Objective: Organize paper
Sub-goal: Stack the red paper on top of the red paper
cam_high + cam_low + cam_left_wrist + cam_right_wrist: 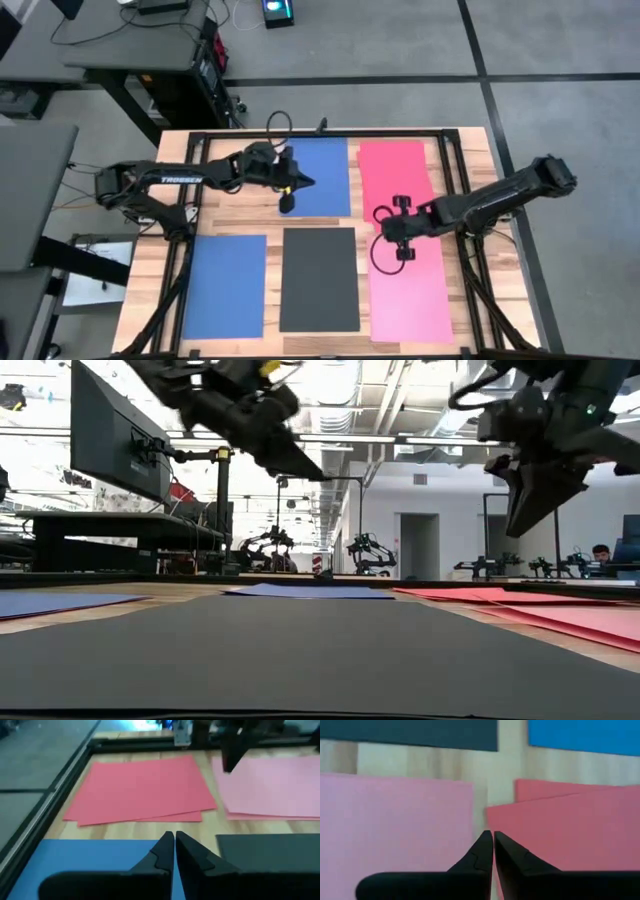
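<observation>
Left gripper [303, 181]: fingers pressed together, nothing pinched; held above the far blue sheets [318, 176], near their left edge. In the low view it [300, 466] is seen raised clear of the table.
Right gripper [385, 232]: fingers pressed together, nothing pinched; held over the left edge of the red and pink paper, where the two colours meet. In its own wrist view the closed fingertips [493, 840] are seen above that meeting line.
Red sheets [396, 170]: laid at the far right of the table [470, 150]; at least two are seen, slightly fanned, in the left wrist view [142, 787].
Pink sheets [410, 290]: laid at the near right, just beside the red ones.
Dark grey sheet [319, 279]: laid flat at the near centre, between the pink sheets and the near blue sheet.
Near blue sheet [225, 285]: laid flat at the near left.
Far blue sheets: laid at the far centre, left of the red.
</observation>
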Tool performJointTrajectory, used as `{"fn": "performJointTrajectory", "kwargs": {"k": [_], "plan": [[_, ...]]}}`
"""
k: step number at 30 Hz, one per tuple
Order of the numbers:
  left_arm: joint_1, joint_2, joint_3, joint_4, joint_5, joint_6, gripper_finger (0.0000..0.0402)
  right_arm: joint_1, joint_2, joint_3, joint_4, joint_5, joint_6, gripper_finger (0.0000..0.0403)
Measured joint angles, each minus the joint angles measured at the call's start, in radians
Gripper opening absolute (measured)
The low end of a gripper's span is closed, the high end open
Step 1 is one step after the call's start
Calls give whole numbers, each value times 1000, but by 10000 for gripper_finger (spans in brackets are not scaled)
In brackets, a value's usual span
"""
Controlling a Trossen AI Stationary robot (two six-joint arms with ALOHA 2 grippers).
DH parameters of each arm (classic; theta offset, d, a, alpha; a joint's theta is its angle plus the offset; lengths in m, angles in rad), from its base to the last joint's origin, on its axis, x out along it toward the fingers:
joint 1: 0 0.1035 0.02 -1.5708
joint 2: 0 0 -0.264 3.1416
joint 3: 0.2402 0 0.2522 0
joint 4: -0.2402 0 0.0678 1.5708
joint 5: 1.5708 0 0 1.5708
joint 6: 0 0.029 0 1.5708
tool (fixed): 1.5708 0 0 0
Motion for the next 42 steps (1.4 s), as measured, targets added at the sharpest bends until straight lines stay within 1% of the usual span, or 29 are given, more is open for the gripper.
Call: {"fn": "performJointTrajectory", "kwargs": {"k": [2, 4, 6, 12, 18, 21, 31, 38, 42], "plan": [[0, -38, -49, 37, 3, -4, 0, 17, 25, -5, 28, -9, 7, 4], [0, -58, -67, 45, 5, -2, 0, 20, 58, -5, 42, -33, 8, 1], [0, -65, -72, 46, 5, -3, 0, 16, 101, -5, 59, -56, 17, 1], [-1, -54, -72, 51, 4, -14, 0, -22, 228, -5, 75, -61, 18, 0], [-2, -50, -72, 54, 4, -22, 0, -69, 323, -2, 95, -79, 18, 0], [-2, -42, -72, 60, 4, -24, 0, -88, 339, -1, 99, -82, 17, 0], [-3, -13, -72, 81, 4, -36, 0, -128, 334, -1, 139, -94, 18, 0], [-3, -4, -72, 82, 4, -45, 0, -159, 338, -1, 218, -88, 18, 0], [-3, -4, -72, 84, 4, -47, 0, -176, 340, -1, 282, -66, 18, 0]]}}
